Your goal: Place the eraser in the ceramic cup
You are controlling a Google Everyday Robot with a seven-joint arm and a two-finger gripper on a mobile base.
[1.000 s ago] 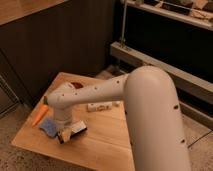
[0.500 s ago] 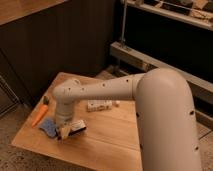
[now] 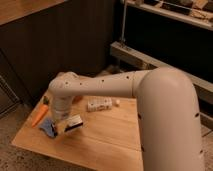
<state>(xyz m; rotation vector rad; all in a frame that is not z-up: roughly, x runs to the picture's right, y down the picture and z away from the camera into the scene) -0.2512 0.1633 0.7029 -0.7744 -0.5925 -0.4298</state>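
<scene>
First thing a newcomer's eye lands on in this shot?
The big white arm fills the right side and sweeps left across the wooden table. At its end the gripper is shut on the eraser, just above the table's left part beside something blue. Behind it lies a white bottle, with an orange object at the left edge.

eraser point(image 3: 74, 122) is a pale flat block with a dark stripe, tilted, clamped in the gripper point(image 3: 66, 125) over the table's point(image 3: 110, 137) left end.
</scene>
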